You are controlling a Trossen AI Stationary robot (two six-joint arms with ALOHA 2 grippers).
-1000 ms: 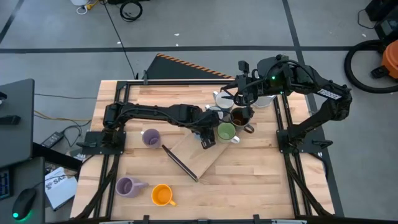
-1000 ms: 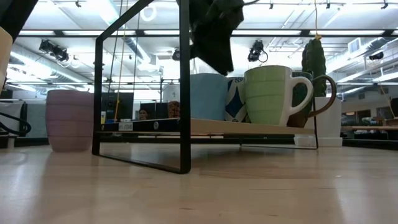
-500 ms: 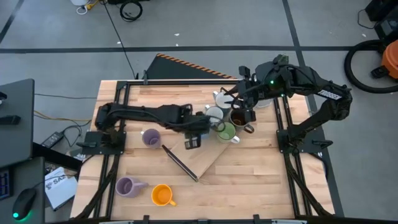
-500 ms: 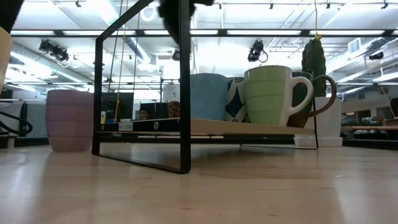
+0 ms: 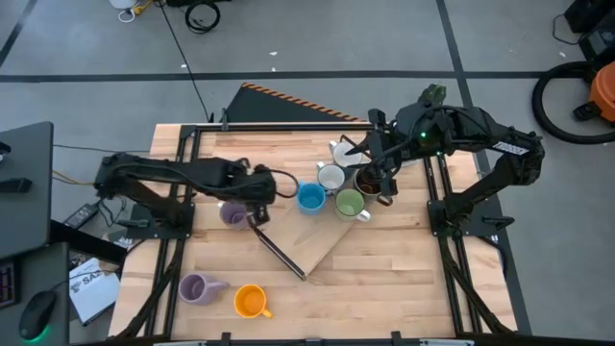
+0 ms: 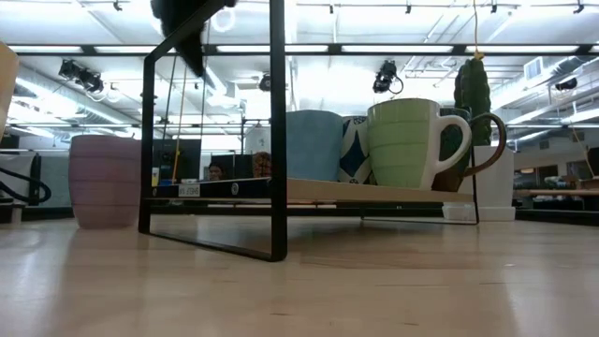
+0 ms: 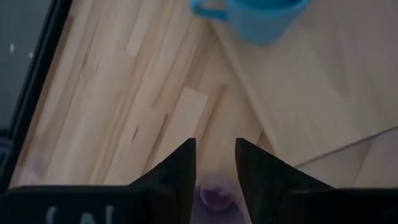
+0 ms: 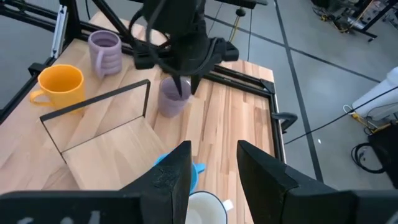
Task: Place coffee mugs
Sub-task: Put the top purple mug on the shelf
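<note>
Left gripper [image 5: 258, 188]: empty, fingers parted, hovering just above a purple mug [image 5: 232, 213] on the counter [image 5: 384, 279].
Right gripper [image 5: 382, 179]: empty, fingers apart, over the mugs on the shelf [image 5: 317, 240].
Done: 5 mugs stood on the shelf: blue [image 5: 309, 198], green [image 5: 349, 204], brown [image 5: 371, 182], 2 whitish.
Left: 3 on the counter: 2 purple, 1 orange [image 5: 250, 302].
Next, likely: the near purple mug.

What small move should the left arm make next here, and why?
Probably lower the open left pincer around the rim of the lavender ceramic mug right under it. The bright blue ceramic mug already sits on the raised wooden shelf with the others, while this lavender one stands on the table.
</note>
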